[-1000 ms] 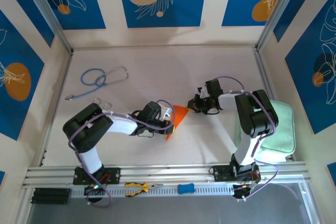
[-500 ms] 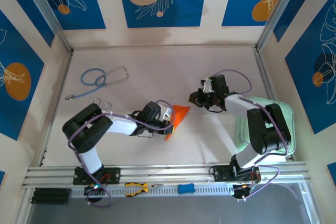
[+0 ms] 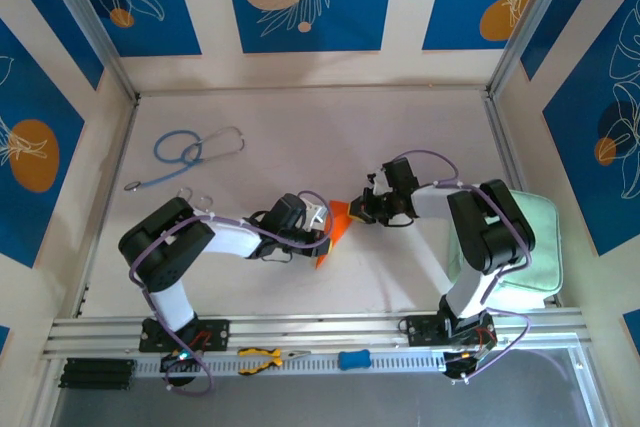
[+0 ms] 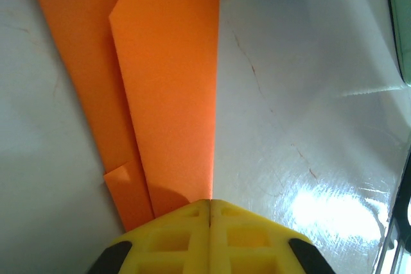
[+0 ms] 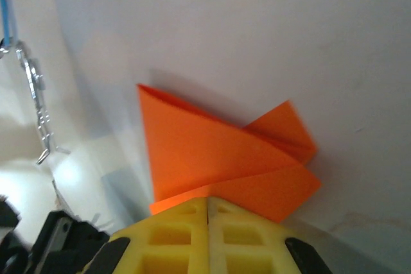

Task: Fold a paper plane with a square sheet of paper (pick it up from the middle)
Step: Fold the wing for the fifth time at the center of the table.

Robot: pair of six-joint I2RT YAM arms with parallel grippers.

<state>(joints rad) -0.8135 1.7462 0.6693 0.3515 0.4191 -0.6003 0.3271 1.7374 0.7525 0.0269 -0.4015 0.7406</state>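
Two grippers, left gripper (image 4: 210, 205) and right gripper (image 5: 207, 201), both closed, tips touching one part-folded orange paper sheet (image 4: 168, 68); one stethoscope (image 3: 192, 153), one green pad (image 3: 535, 239)

Seeing thin folded orange paper (image 4: 167, 81), matt and smooth, creasing sharply into flat layers. Noting a white table top (image 4: 308, 126) gleaming glossy, faintly scratched, throwing back light. Finding matt yellow moulded plastic on the left gripper (image 4: 210, 206) and right gripper (image 5: 207, 202). Catching a pale green pad (image 3: 535, 237) looking like soft cloth, and a brushed metal rail (image 3: 320, 325).
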